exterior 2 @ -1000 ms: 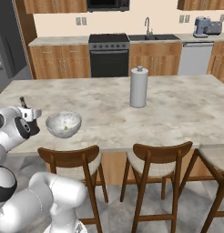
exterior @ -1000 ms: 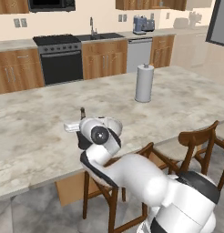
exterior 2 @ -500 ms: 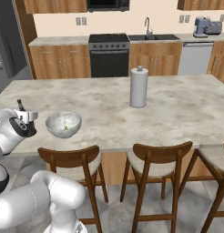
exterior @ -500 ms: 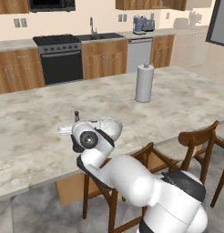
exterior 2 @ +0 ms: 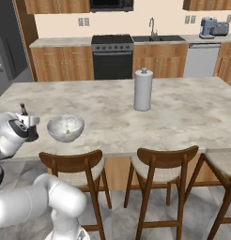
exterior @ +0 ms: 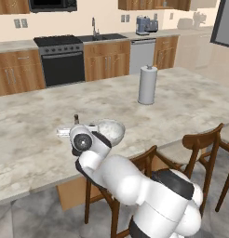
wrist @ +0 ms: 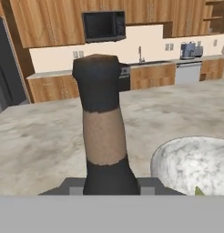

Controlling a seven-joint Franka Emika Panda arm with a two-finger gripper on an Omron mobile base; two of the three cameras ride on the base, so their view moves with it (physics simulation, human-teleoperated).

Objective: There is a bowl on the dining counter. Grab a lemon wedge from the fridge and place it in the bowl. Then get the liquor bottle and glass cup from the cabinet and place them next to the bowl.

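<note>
The marble desk is carrying a tall steel cylinder well beyond the speckled round bowl, where a lemon wedge is lying. Beside the bowl, the claw is gripping the dark liquor bottle, neck standing upright.

Wooden cabinets, black stove, marble counter, wooden chairs, beige wall
</note>
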